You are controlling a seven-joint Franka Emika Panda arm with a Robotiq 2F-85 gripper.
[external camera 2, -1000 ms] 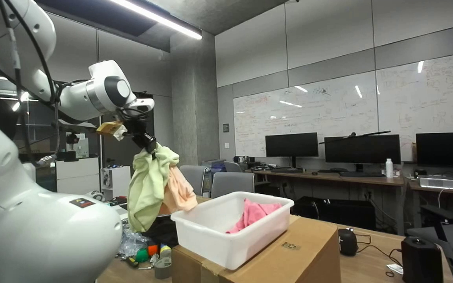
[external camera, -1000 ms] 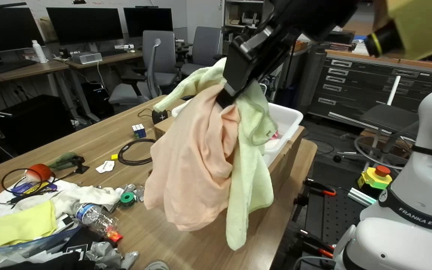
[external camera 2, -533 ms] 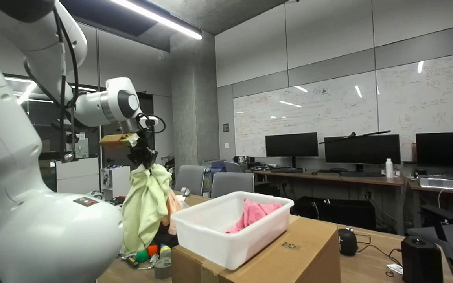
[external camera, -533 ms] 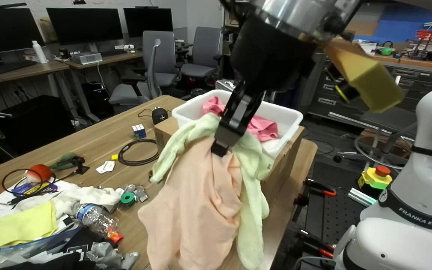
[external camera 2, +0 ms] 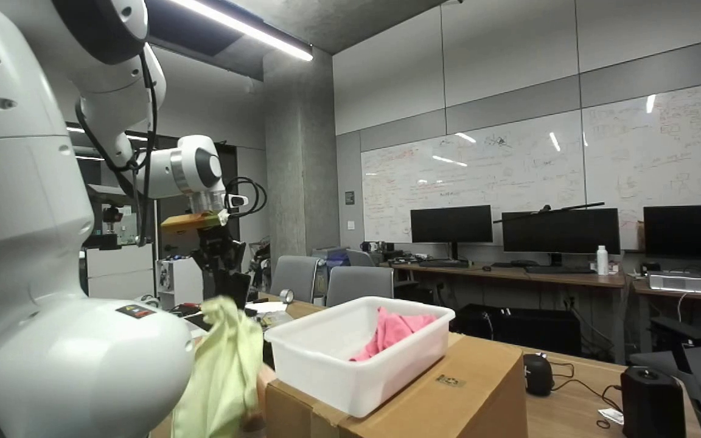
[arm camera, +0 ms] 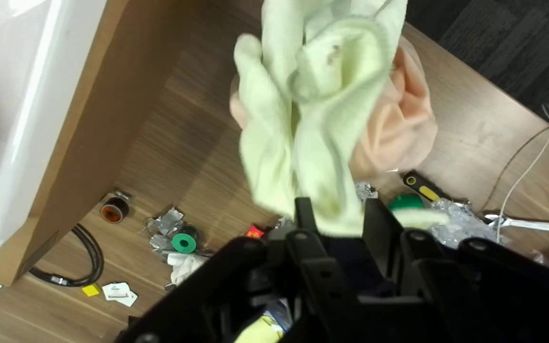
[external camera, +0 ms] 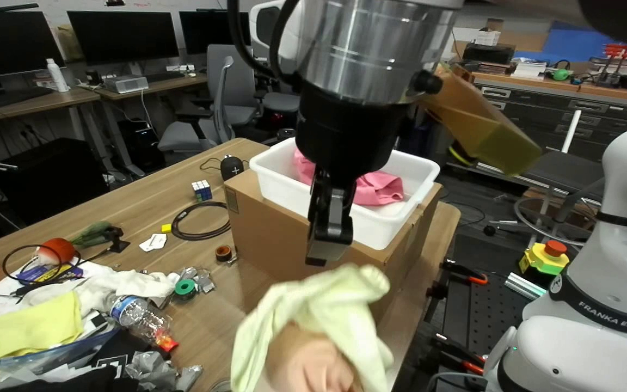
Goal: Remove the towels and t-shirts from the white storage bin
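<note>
My gripper (external camera: 324, 256) is open and empty beside the cardboard box; its fingers stand apart in the wrist view (arm camera: 339, 207). A pale green towel (external camera: 340, 305) with a peach cloth (external camera: 313, 367) bunched under it is just below the fingers, blurred and apart from them. The towel also shows in an exterior view (external camera 2: 223, 359) and the wrist view (arm camera: 274, 143); the peach cloth shows there too (arm camera: 403, 119). The white storage bin (external camera 2: 320, 368) stands on the box and holds a pink cloth (external camera 2: 393, 331). The bin (external camera: 373, 228) is partly hidden behind the arm.
The cardboard box (external camera: 275, 245) under the bin rises from the wooden table (external camera: 145, 212). A bottle (external camera: 136, 316), a yellow cloth (external camera: 25, 329) and other clutter lie at the table's near side. A black cable coil (external camera: 199, 220) and a tape roll (external camera: 223, 252) lie beside the box.
My gripper came down and turned to point downward beside the box, then opened. The green towel and peach cloth left the fingers and dropped toward the table.
</note>
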